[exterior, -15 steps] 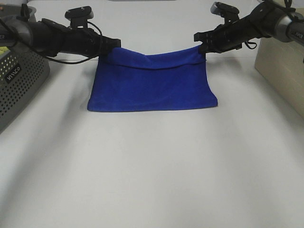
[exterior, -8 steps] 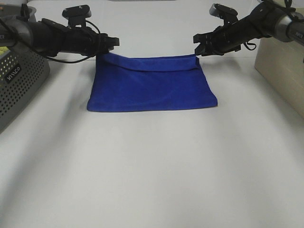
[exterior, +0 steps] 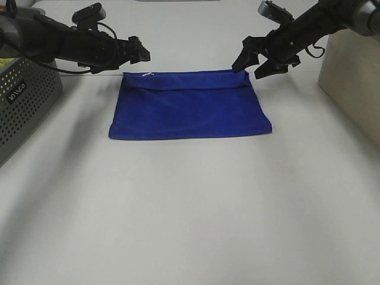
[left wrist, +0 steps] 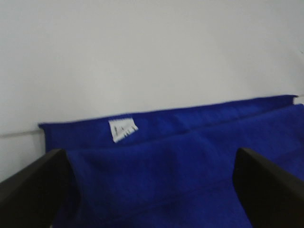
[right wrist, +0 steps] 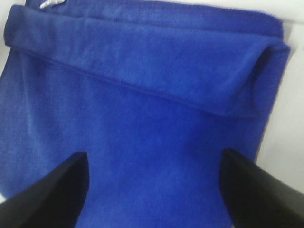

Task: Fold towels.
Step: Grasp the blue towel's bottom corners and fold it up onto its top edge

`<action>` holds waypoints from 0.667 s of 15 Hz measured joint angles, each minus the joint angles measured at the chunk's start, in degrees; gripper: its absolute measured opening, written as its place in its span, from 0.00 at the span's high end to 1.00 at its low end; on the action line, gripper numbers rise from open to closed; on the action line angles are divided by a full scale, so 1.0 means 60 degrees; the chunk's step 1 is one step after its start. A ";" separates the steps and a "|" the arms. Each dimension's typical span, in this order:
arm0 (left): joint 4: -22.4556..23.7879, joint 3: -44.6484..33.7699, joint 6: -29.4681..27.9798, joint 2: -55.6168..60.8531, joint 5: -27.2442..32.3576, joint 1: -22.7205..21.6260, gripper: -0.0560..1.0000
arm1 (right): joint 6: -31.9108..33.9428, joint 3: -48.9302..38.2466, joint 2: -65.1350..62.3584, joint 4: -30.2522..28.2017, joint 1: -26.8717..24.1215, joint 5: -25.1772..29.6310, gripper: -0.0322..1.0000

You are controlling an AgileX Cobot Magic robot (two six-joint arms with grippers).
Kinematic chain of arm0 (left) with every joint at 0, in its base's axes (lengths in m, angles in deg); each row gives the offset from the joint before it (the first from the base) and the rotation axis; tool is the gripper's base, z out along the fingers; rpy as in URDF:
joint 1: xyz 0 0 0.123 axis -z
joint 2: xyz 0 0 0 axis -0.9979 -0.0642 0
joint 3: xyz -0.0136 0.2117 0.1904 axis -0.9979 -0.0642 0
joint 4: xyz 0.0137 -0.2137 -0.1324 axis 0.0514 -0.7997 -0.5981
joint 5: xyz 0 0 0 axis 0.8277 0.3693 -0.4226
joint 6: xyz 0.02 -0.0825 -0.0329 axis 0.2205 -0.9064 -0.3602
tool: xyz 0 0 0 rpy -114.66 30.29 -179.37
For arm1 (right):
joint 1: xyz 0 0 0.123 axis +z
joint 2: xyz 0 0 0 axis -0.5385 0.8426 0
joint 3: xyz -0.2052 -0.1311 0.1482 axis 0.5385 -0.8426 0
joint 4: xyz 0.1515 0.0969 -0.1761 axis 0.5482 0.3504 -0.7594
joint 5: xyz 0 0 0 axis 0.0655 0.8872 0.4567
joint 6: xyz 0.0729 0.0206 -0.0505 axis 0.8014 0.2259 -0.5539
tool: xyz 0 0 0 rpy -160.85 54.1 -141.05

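Exterior high: left tool and right tool gape wide beside far corners of towel.

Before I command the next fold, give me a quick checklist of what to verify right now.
1. Left gripper open, empty: ok.
2. Right gripper open, empty: ok.
3. Both grippers off the towel: ok.
4. Towel lying flat on the table: ok.
5. Layers flush at far edge: not ok, a strip carrying the white tag shows past the upper layer.
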 joint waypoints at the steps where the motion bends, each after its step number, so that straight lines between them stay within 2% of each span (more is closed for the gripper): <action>1: 0.0535 0.0000 -0.0993 0.0000 0.0812 -0.0267 0.11 | 0.0248 0.0038 -0.0029 -0.0057 0.0000 0.0516 0.25; 3: 0.1977 0.0000 -0.2884 0.0000 0.2416 -0.0630 0.11 | 0.0821 0.0048 -0.0038 -0.0325 0.0000 0.1261 0.25; 5: 0.3123 0.0000 -0.4173 0.0038 0.3705 -0.0688 0.11 | 0.1595 0.0048 -0.0048 -0.0802 0.0000 0.1356 0.25; 8: 0.3973 0.0000 -0.5577 0.0191 0.5052 -0.0659 0.15 | 0.2263 -0.0010 -0.0162 -0.1356 -0.0019 0.1366 0.25; 10: 0.4335 0.0000 -0.5882 0.0191 0.5577 -0.0649 0.22 | 0.2273 -0.0697 -0.0563 -0.1614 -0.0019 0.1366 0.25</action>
